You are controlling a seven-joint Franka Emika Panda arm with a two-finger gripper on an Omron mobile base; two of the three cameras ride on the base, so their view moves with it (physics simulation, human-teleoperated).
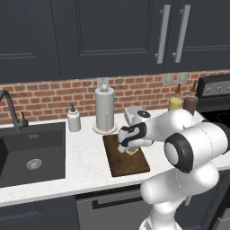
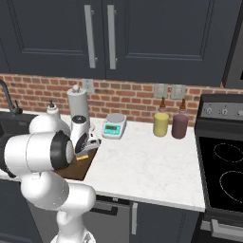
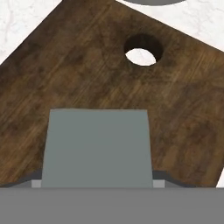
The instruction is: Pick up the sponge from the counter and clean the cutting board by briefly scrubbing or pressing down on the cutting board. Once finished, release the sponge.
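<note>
1 gripper (image 1: 127, 149): lower centre of the left base view, pointing down over the cutting board, with the sponge held between its fingers; in the right base view it sits at left centre (image 2: 84, 153).
Grip state: clenched on the sponge, as far as the 2 base views show; the fingertips themselves are hidden behind the block.
Sponge (image 1: 131, 152): a sliver of yellow under the hand in the left base view, a yellow edge at (image 2: 82, 157) in the right base view; in the hand view its grey-green scrub top (image 3: 97, 146) takes up the lower middle, seen from above.
Sponge against board: right at the board's surface; whether it presses on it or hangs just above, I cannot tell.
Cutting board (image 1: 125, 164): dark brown wood, flat on the counter, centre of the left base view; in the hand view its grain (image 3: 65, 74) runs across the frame and 1 round hole (image 3: 143, 50) sits at upper centre, white stone showing through.
Counter (image 1: 87, 161): white speckled stone, also at (image 2: 142, 161).
Behind the board: paper towel roll (image 1: 104, 109) upright, soap dispenser (image 1: 73, 119) to its left, kitchen scale (image 2: 114, 126) to the right.
Far left: dark sink basin (image 1: 31, 152).
Right of frame: 2 bottles, yellow (image 2: 161, 122) and dark red (image 2: 180, 123), beside the stove (image 2: 223, 171).
</note>
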